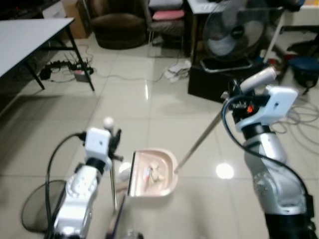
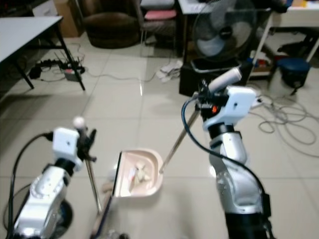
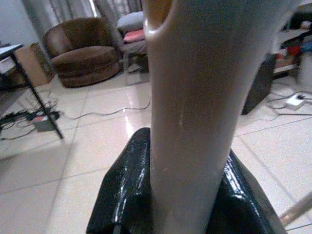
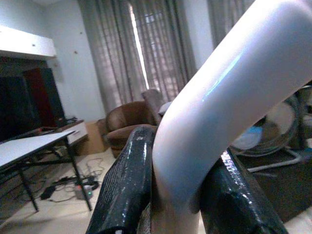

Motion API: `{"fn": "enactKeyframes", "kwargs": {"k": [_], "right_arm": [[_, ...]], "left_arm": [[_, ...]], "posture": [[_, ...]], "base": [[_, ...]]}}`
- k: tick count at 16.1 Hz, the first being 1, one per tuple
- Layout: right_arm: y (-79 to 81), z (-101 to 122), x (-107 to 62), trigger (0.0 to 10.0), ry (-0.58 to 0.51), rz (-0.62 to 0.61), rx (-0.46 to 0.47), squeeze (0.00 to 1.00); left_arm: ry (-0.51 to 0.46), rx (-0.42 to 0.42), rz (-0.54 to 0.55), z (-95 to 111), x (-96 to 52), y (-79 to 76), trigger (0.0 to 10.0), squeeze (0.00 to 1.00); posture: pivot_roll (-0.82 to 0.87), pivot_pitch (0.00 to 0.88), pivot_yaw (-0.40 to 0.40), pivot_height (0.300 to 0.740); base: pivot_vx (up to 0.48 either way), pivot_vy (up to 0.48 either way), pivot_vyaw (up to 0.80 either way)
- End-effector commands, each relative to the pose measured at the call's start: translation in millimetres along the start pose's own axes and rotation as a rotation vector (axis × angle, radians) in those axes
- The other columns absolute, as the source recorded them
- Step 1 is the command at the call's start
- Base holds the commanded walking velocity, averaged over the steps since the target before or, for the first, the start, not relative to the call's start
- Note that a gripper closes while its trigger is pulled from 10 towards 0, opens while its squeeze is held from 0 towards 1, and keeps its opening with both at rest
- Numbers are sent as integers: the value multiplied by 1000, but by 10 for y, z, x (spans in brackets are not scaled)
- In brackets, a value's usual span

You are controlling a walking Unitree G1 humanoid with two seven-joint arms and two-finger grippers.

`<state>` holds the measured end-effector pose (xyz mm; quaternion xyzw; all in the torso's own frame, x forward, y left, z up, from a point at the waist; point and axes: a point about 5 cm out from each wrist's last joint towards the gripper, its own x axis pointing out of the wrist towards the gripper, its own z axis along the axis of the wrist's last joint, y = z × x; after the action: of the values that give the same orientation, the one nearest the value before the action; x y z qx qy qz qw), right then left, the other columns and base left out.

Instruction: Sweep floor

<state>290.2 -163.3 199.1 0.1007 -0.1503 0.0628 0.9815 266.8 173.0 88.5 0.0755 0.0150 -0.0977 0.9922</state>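
Note:
A beige dustpan [image 1: 154,172] rests on the tiled floor between my arms, with bits of pale debris [image 1: 158,173] inside it. Its long thin handle [image 1: 199,142] slants up to my right gripper [image 1: 234,98], which is shut on the white curved grip [image 4: 219,83]; black fingers [image 4: 124,190] press both sides. My left gripper [image 1: 114,144] is shut on the upright broom pole [image 1: 112,184], topped by a white knob [image 1: 107,121]. The left wrist view has the cream pole [image 3: 195,97] clamped between black pads [image 3: 124,195]. The broom head is blurred at the bottom edge.
A standing fan [image 1: 234,32] and a black box [image 1: 214,79] are ahead on the right, with loose cables [image 1: 299,119] beyond. A grey table [image 1: 25,35] with a power strip [image 1: 79,74] stands far left, and a brown armchair [image 1: 117,22] at the back. A dark round object [image 1: 37,209] lies lower left.

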Motion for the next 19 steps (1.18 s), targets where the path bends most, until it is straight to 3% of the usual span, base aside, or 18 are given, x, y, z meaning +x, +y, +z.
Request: {"fn": "enactKeyframes", "kwargs": {"k": [1, 3, 6, 19], "right_arm": [[92, 154, 64, 10000, -45, 33, 28, 0], [163, 198, 130, 10000, -39, 47, 52, 0], [225, 255, 200, 10000, -24, 67, 57, 0], [297, 385, 434, 10000, -77, -3, 125, 0]], "left_arm": [[-36, 22, 16, 98, 5, 21, 10000, 0], [-36, 29, 34, 111, -24, 28, 10000, 0], [-13, 15, 49, 109, -46, 29, 10000, 0], [-55, 96, 55, 204, -71, -41, 10000, 0]], "posture": [[-119, 0, 52, 740], [-115, 0, 49, 740], [-117, 0, 54, 740], [-99, 0, 44, 740]], "base": [[0, -480, 0], [0, -472, 0], [0, 0, 0], [24, 0, 800]]}}
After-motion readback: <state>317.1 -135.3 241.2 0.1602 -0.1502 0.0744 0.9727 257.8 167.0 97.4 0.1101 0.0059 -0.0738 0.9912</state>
